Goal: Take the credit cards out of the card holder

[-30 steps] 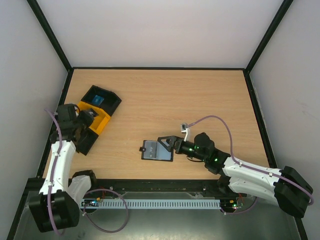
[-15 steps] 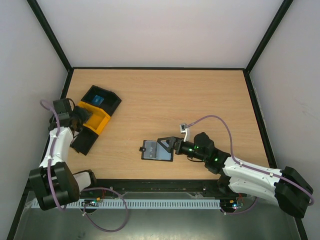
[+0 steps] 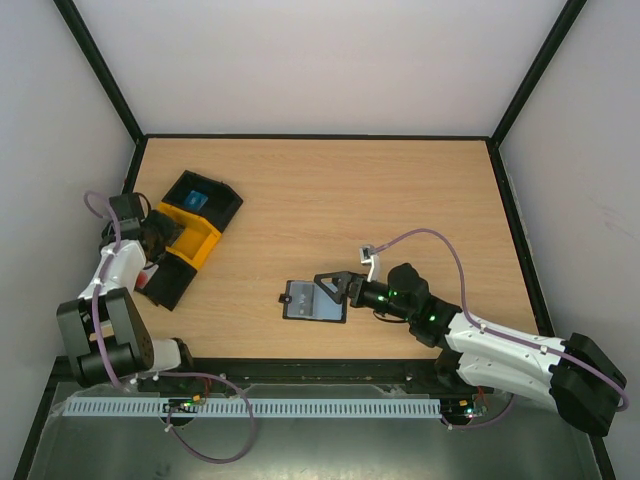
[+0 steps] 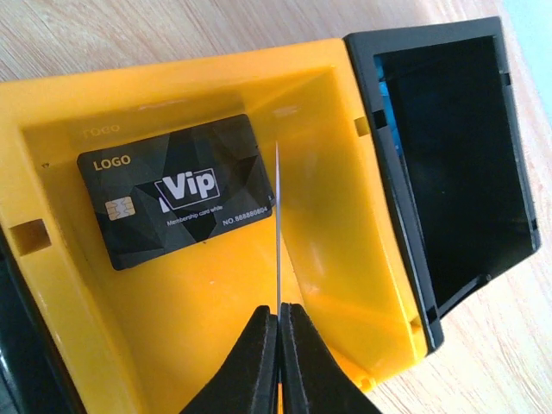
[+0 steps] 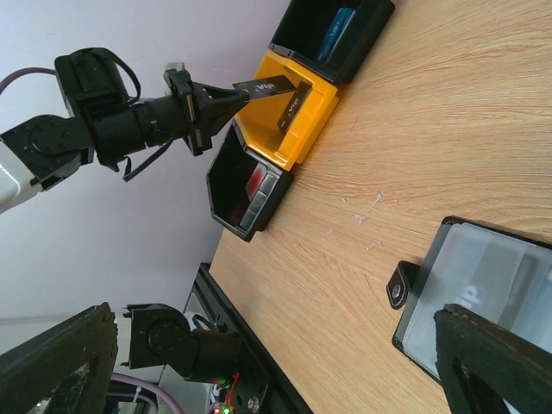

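The left gripper (image 4: 278,317) is clamping fully closed on a dark credit card (image 5: 263,86), holding it edge-on above the yellow tray (image 4: 345,259), where a black VIP card (image 4: 177,203) is lying flat. The right gripper (image 3: 332,288) is standing with its jaws spread wide and gripping nothing, positioned at the right part of the card holder (image 3: 305,300), which is lying open on the wooden table (image 3: 350,200), toward its near edge.

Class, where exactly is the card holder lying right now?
In the top view, the card holder lies open on the table, near the middle of its front edge, at the tips of the open right gripper and well right of the yellow tray.
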### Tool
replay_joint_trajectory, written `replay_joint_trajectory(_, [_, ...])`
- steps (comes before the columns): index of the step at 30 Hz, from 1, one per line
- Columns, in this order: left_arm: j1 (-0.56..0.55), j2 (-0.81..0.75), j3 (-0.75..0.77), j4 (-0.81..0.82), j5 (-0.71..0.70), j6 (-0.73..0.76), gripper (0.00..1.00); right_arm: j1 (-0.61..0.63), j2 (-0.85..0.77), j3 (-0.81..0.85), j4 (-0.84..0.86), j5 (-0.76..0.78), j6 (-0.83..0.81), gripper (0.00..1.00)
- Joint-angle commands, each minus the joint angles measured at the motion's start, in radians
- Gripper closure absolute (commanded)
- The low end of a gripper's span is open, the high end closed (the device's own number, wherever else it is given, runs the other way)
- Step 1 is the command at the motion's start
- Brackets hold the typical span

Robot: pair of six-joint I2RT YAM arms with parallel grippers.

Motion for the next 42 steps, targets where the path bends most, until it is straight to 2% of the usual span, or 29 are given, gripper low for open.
replay_joint_trajectory(1, [0.006, 0.035, 0.026, 0.028, -0.018, 0.022, 0.97, 0.002, -0.007, 0.027, -0.003, 0.019, -0.016, 0.02])
replay_joint_trajectory(28, [0.006, 0.155, 0.043, 0.073, -0.084, 0.046, 0.97, 0.002, 0.023, 0.043, -0.010, 0.032, -0.047, 0.02])
replay_joint_trajectory(42, [0.006, 0.168, 0.064, 0.053, -0.089, 0.043, 0.88, 0.002, 0.031, 0.050, -0.014, 0.034, -0.049, 0.02])
